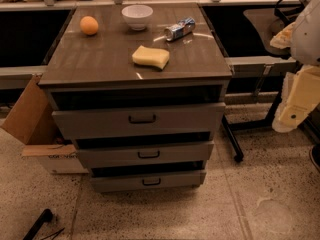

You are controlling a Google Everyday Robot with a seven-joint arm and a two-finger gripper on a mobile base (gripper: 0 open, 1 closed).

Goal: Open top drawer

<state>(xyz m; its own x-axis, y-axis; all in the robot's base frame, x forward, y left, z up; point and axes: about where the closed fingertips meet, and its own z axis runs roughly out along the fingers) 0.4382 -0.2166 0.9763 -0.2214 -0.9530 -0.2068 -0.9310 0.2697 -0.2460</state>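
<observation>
The top drawer is the widest grey front of the three, just under the brown cabinet top, with a small dark loop handle at its centre. A dark gap shows above its front. Two shallower drawers sit below it with like handles. My gripper shows as a cream-and-white part at the right edge, hanging to the right of the cabinet and well apart from the handle.
On the cabinet top lie an orange, a white bowl, a tipped can and a yellow sponge. A cardboard box stands at the left. A black table leg is at the right, and a dark tool lies on the floor.
</observation>
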